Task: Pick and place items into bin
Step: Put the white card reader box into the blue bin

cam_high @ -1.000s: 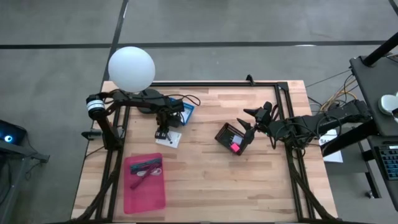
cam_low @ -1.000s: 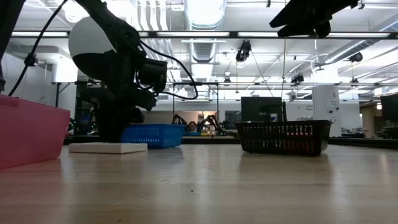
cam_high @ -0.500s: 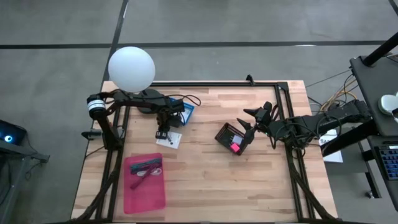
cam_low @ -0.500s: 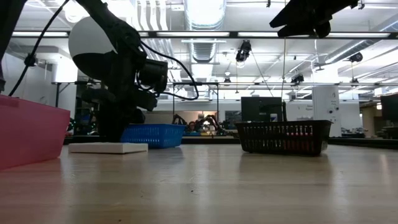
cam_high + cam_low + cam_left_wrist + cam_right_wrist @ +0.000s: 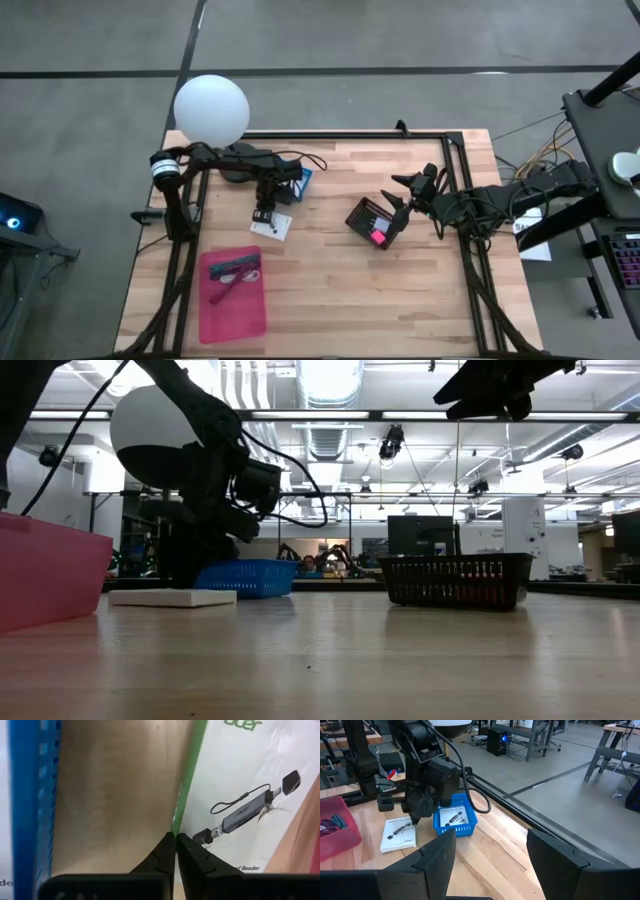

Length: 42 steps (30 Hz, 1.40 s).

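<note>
A white card box (image 5: pixel 274 225) with a printed black gadget lies flat on the table beside a blue basket (image 5: pixel 301 180). My left gripper (image 5: pixel 263 213) points down at it, shut; in the left wrist view the closed tips (image 5: pixel 175 838) meet at the box's green side edge (image 5: pixel 186 785). A pink bin (image 5: pixel 232 291) near the front left holds bundled cables. My right gripper (image 5: pixel 490 855) hangs open, high above the table near a black basket (image 5: pixel 374 222). My left gripper comes at the white box from above, its shut fingertips (image 5: pixel 167 847) at the green side edge. I cannot tell whether they touch it. The box (image 5: pixel 170 598) lies flat on the table.
The black basket (image 5: pixel 458 580) with magenta things inside stands right of centre. A white ball lamp (image 5: pixel 211 108) sits at the far left corner. A black frame (image 5: pixel 460 190) runs along the table's sides. Bare wood (image 5: pixel 350 300) stretches across the front middle.
My left arm has shifted a little and risen slightly over the white box. The box lies flat where it was.
</note>
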Each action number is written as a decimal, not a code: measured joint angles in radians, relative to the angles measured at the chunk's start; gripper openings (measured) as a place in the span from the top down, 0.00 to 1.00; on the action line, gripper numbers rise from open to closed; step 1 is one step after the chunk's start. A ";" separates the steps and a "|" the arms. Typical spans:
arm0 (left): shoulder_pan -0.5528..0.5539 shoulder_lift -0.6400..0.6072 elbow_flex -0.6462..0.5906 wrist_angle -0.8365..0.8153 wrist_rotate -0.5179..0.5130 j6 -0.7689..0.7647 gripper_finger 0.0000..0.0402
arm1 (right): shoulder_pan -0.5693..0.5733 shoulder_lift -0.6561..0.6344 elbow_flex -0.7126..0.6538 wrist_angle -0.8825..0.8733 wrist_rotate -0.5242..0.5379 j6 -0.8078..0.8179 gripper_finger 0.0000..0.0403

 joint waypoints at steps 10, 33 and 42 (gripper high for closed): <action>-0.001 -0.001 0.059 -0.092 0.020 0.020 1.00 | 0.000 0.000 0.000 0.000 0.000 0.000 0.43; -0.001 -0.088 0.188 -0.235 0.081 0.046 1.00 | 0.000 0.000 0.000 -0.001 0.000 0.000 0.43; 0.001 -0.088 0.146 -0.180 0.089 -0.026 1.00 | 0.000 0.000 0.000 -0.002 0.000 0.000 0.43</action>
